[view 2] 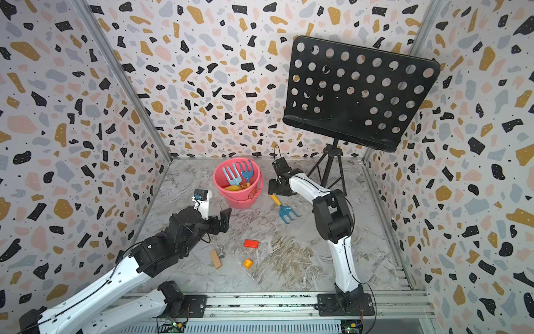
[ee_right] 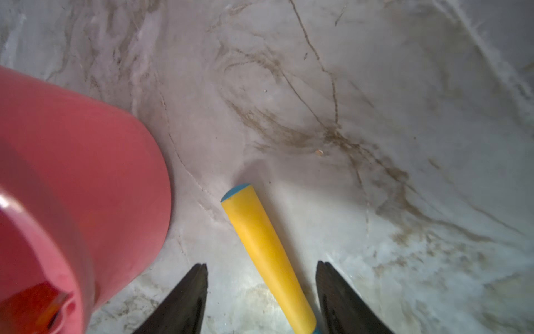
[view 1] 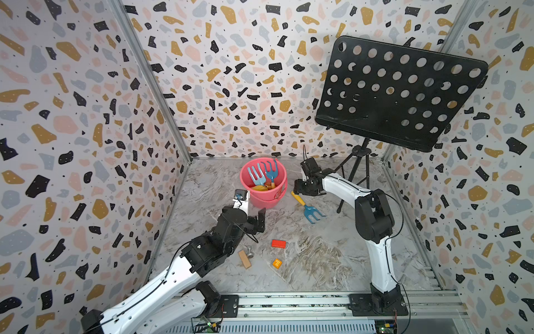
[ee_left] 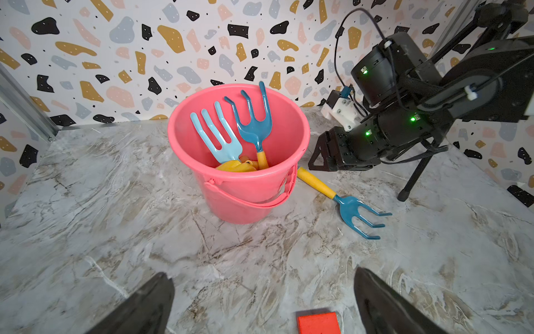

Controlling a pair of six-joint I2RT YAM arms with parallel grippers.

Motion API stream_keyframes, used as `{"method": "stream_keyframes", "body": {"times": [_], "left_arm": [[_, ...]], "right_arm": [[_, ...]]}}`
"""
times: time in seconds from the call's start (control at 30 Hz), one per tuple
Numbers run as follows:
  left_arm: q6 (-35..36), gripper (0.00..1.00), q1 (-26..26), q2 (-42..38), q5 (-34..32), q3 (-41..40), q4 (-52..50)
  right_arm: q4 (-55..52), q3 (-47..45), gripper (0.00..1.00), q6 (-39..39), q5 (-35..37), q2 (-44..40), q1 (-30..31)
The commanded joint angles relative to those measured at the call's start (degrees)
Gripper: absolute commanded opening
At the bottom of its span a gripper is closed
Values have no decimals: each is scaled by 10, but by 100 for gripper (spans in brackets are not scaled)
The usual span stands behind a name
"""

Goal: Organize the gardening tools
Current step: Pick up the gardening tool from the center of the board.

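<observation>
A pink bucket (view 1: 265, 201) stands at the back of the table. In it lean a light-blue fork (view 1: 255, 173) and a dark blue rake (view 1: 271, 170), with a yellow scoop (view 1: 260, 188) at the bottom. A second dark blue rake (view 1: 311, 213) lies on the table right of the bucket. My right gripper (view 1: 297, 191) is low over its yellow handle (ee_right: 260, 237). In the right wrist view the right gripper (ee_right: 261, 266) is open, one finger on each side of the handle with gaps showing. My left gripper (ee_left: 261, 273) is wide open and empty, in front of the bucket (ee_left: 239, 199).
A black perforated music stand (view 1: 398, 92) rises at the back right, with a tripod leg (view 1: 346, 191) close behind the right arm. A red block (view 1: 278, 243), an orange block (view 1: 276, 263), a wooden block (view 1: 244, 259) and a metal knob (view 1: 249, 251) lie near the front.
</observation>
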Motion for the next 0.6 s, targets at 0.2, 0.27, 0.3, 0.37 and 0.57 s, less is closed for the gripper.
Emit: {"method": "stream_keyframes", "body": {"times": [0.2, 0.27, 0.3, 0.37, 0.57], "left_arm": [[-1, 99, -1, -7, -7, -6, 9], [-1, 99, -1, -6, -7, -7, 10], [-1, 99, -1, -6, -6, -7, 9], [-1, 99, -1, -5, -4, -7, 9], [-4, 100, -1, -1, 2, -8, 13]], "right_arm": [[-71, 131, 67, -33, -18, 67, -7], [-80, 150, 67, -34, -31, 83, -6], [-83, 157, 67, -34, -42, 91, -6], [-82, 161, 66, -33, -61, 100, -7], [-71, 160, 55, -33, -144, 117, -6]]}}
